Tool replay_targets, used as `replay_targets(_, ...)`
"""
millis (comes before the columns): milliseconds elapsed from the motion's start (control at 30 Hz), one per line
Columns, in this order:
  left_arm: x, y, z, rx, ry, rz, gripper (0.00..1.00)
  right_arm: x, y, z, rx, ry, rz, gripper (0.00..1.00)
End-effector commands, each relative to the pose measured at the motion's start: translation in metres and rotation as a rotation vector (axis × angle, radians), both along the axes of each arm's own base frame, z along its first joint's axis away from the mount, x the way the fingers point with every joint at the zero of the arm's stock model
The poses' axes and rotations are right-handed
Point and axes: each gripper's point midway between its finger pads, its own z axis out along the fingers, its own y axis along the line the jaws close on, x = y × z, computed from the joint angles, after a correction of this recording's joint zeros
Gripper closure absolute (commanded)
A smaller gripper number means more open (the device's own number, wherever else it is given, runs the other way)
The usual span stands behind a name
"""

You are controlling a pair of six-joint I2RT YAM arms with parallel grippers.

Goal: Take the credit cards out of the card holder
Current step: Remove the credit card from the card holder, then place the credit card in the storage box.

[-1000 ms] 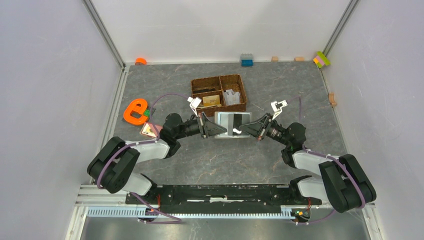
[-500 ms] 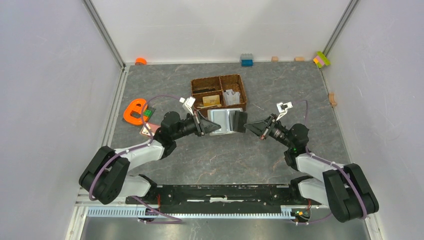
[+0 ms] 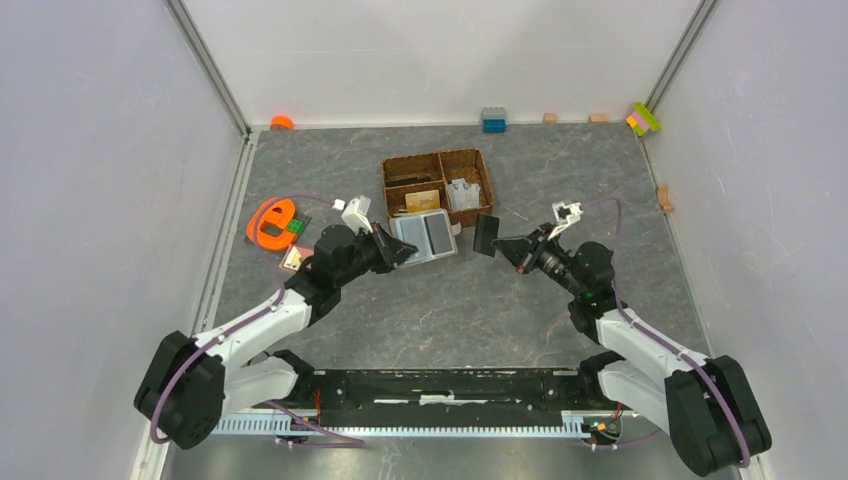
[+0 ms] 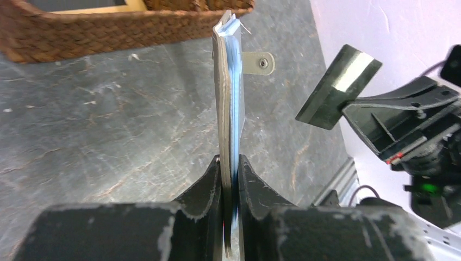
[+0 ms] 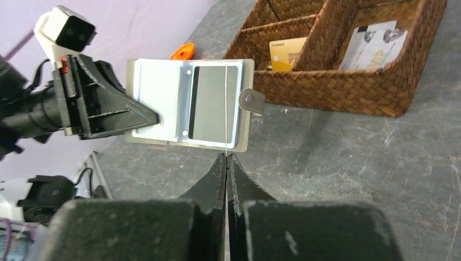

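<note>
Top external view, left to right: one orange e-shaped plastic piece (image 3: 268, 222) lies flat on the grey marbled table (image 3: 420, 320). Next comes the left gripper (image 3: 402, 250), its jaws closed narrowly on the left edge of the single card holder (image 3: 425, 237). The holder is held up off the table, just in front of the basket, and spread open. The left wrist view shows it edge-on as a thin grey-olive cover with light-blue leaves inside and one small rounded tab (image 4: 258, 63) bearing a metal snap. The right wrist view shows its two flat pale sleeves, the right one containing one grey card (image 5: 209, 103) with a dark stripe. Just right of the holder and apart from it is one thin, rectangular dark card (image 3: 486, 235) with a pale stripe. It is pinched by its edge between the almost closed jaws of the right gripper (image 3: 505, 246). Behind stands one brown woven basket (image 5: 326, 92) with three compartments. One holds an orange-tan card (image 5: 285, 54) and another at least two white cards (image 5: 375, 39); the contents of the third cannot be made out.
</note>
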Motion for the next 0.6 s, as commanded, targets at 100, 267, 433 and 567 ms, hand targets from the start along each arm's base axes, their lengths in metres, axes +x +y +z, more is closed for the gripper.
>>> replay_targets(100, 0.019, 0.051, 0.026, 0.122, -0.125, 0.249, 0.98, 0.044, 0.013, 0.026, -0.271, -0.126, -0.154, 1.00)
replay_targets(267, 0.017, 0.090, 0.043, 0.116, -0.190, 0.439, 0.98, 0.072, 0.015, 0.042, -0.377, -0.181, -0.237, 1.00)
replay_targets(433, 0.016, 0.119, 0.043, 0.064, -0.174, 0.608, 0.98, 0.099, 0.035, 0.049, -0.463, -0.231, -0.244, 1.00)
replay_targets(567, 0.013, 0.132, 0.043, 0.017, -0.157, 0.686, 0.98, 0.120, 0.062, 0.052, -0.538, -0.287, -0.229, 1.00)
